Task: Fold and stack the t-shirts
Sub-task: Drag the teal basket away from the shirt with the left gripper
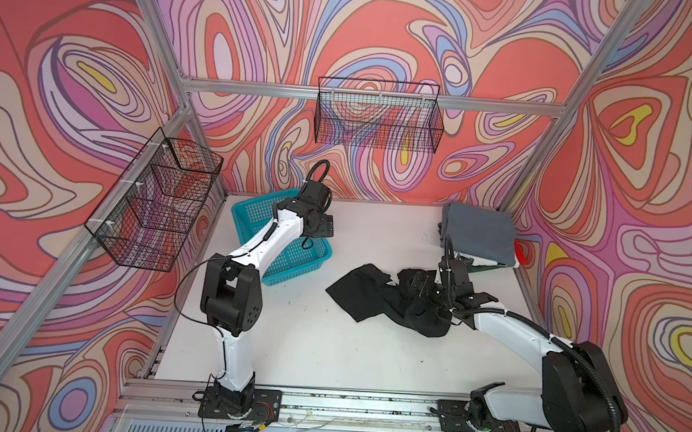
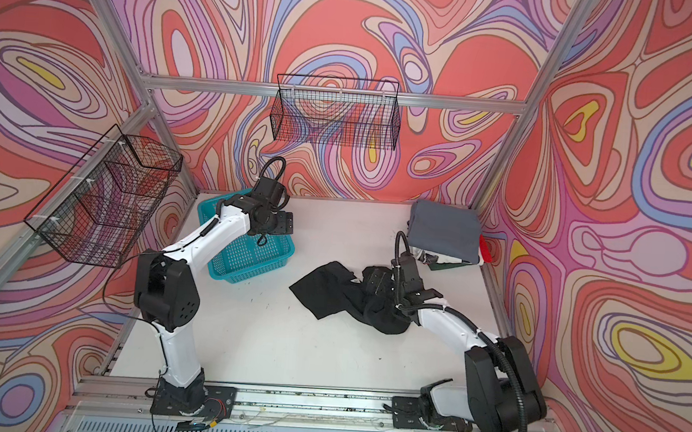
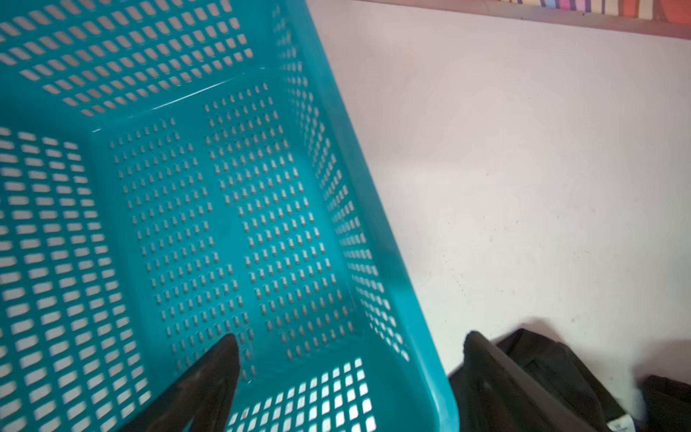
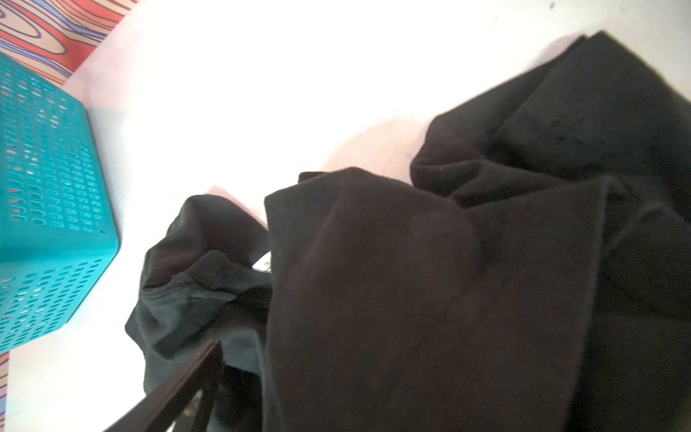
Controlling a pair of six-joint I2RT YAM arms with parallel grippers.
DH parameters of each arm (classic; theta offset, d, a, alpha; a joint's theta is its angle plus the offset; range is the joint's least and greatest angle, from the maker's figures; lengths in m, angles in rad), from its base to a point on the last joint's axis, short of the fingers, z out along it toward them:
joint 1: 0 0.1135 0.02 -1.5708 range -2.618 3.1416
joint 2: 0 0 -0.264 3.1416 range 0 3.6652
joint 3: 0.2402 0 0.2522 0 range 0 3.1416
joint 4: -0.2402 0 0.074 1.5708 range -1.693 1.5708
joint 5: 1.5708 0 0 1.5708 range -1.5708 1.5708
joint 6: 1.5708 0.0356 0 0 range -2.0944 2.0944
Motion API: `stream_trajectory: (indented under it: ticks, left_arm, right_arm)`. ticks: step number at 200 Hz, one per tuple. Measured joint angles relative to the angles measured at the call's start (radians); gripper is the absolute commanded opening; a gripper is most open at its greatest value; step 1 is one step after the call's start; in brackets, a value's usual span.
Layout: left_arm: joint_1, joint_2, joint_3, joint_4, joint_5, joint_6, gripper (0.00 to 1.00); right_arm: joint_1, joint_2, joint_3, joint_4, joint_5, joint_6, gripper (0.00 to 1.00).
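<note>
On the left, the turquoise basket point(image 1: 295, 263) sits at the back of the white worktop point(image 1: 326, 349). Nothing is inside it. The left pincer point(image 3: 349, 351) hangs above the basket's right rim. Its two fingers are spread wide with nothing between them.

In the middle lies the black t-shirt point(image 1: 366, 291). It is all crumpled, with one flat corner poking toward the basket and a bunched heap on the other side. The right pincer point(image 1: 414, 290) is down in that heap, touching the cloth. I can see just one finger point(image 4: 187, 377) in the right wrist view. Cloth hides the other, so I cannot tell if it is open or pinching the shirt.

At the back right is a pile of folded t-shirts point(image 1: 478, 263), with the grey t-shirt point(image 1: 480, 235) on top.

I think the black shirt is the one being worked on, and it needs spreading flat first. Next, each pincer should take one edge and pull it smooth. The left pincer must come across to reach it.
</note>
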Motion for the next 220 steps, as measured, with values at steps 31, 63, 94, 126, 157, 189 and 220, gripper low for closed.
stream_trajectory:
  ticks: [31,63,94,126,157,189,220]
  left_arm:
    - [-0.006,0.127,0.103,-0.032,-0.002,0.013,0.77]
    - [-0.006,0.173,0.112,-0.058,0.008,0.039,0.45]
    - [-0.007,0.179,0.112,-0.098,0.003,0.069,0.15]
    - [-0.006,0.161,0.077,-0.110,-0.137,0.151,0.00]
    - [-0.013,0.160,0.037,-0.123,-0.308,0.198,0.00]
    - [0.025,0.138,-0.009,-0.117,-0.357,0.198,0.00]
    - [0.088,0.121,-0.043,-0.117,-0.391,0.192,0.00]
  right_arm:
    - [0.000,0.000,0.000,0.008,-0.021,0.001,0.98]
    - [0.000,0.000,0.000,0.009,-0.023,0.001,0.98]
    - [0.000,0.000,0.000,0.010,-0.024,0.002,0.98]
    - [0.000,0.002,0.000,0.014,-0.042,0.008,0.98]
    - [0.000,0.018,0.000,0.038,-0.080,0.017,0.98]
    - [-0.001,0.051,0.022,0.035,-0.097,0.016,0.98]
    - [-0.001,0.053,0.032,0.037,-0.106,0.016,0.98]
